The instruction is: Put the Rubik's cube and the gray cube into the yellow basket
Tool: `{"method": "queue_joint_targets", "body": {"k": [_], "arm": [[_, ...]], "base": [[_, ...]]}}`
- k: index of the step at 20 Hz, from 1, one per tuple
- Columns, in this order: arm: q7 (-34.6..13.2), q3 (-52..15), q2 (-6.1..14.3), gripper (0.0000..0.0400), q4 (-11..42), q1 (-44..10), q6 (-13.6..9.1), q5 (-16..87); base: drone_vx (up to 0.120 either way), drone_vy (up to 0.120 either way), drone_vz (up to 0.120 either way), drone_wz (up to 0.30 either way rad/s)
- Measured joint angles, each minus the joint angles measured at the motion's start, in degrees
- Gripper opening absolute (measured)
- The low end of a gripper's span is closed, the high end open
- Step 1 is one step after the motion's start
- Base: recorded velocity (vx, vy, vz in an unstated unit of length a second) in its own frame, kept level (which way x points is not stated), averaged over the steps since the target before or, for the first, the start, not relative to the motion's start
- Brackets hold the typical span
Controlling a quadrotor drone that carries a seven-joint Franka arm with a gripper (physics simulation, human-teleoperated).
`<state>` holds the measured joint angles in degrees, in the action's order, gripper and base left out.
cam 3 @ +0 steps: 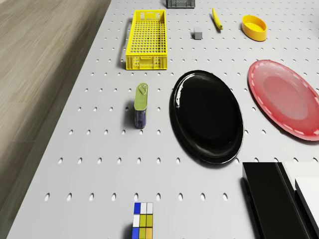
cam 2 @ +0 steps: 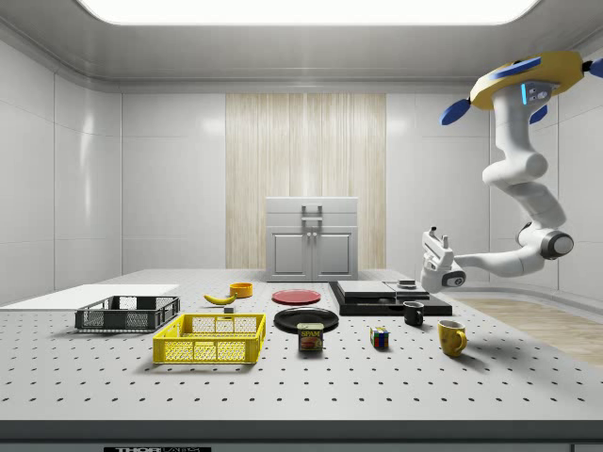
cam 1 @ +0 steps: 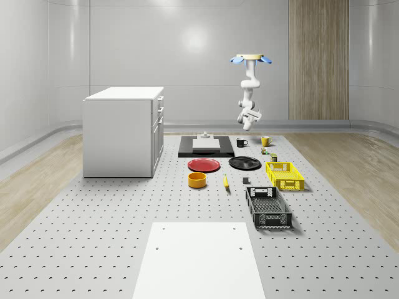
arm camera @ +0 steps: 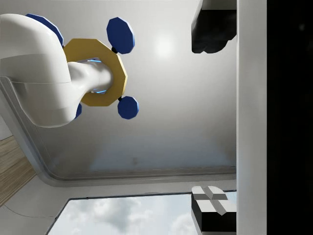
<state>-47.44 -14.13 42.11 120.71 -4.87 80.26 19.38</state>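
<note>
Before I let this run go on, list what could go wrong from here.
1. The Rubik's cube sits between the black mug and the spam can; a descent could knock either.
2. The gray cube is small and near the banana; a grasp could miss.
3. The drone hovers high, with the gripper pointing upward, so reorienting may swing the arm.

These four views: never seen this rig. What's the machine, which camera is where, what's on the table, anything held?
It is a simulated flying drone carrying a white arm; it hovers high, by the table's far end in the whole-scene view. Its hand hangs above the black mug, holding nothing. Two cameras stand off the robot; one sits on the drone, one on the wrist. On the table: the yellow basket, Rubik's cube, gray cube, a can, black plate and red plate.
</note>
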Motion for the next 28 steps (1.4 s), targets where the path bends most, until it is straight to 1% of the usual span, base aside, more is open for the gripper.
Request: {"method": "queue_joint_targets", "body": {"k": [2,4,6,9,10,12,15,18,21,24,28], "arm": [[-1.16,-5.0,0.54,0.04,2.23,-1.67,0.36,7.29],[-2.88,-11.21,1.39,0.04,5.94,-3.9,0.85,16.68],[-5.42,-18.34,2.64,0.04,11.5,-6.81,1.35,28.11],[-11.2,-29.28,5.05,0.04,22.48,-12.76,1.36,47.54],[-13.61,-32.63,5.89,0.04,26.23,-15.26,0.91,54.01],[-18.76,-38.55,7.52,0.04,32.84,-20.98,-0.8,65.84],[-26.09,-45.38,9.8,0.04,39.47,-30.33,-4.72,79.18],[-31.79,-50.02,11.92,0.04,42.78,-38.53,-8.55,87.1],[-35.72,-53.02,13.79,0.04,44.25,-44.51,-11.26,91.24],[-38.32,-54.93,15.38,0.04,44.87,-48.48,-12.78,93.22],[-40.48,-56.51,17.13,0.04,45.17,-51.67,-13.48,94.17]], "base": [[0.12,0.0,-0.12,0.0],[0.12,0.0,-0.12,0.0],[0.12,0.0,-0.12,0.0],[0.12,0.0,-0.12,0.0],[0.12,0.0,-0.12,0.0],[0.12,0.0,-0.12,0.0],[0.12,0.0,-0.12,0.0],[0.12,0.0,-0.12,0.0],[0.12,0.027,-0.053,0.0],[0.12,0.12,0.0,0.0],[0.12,0.12,0.0,0.0]]}}
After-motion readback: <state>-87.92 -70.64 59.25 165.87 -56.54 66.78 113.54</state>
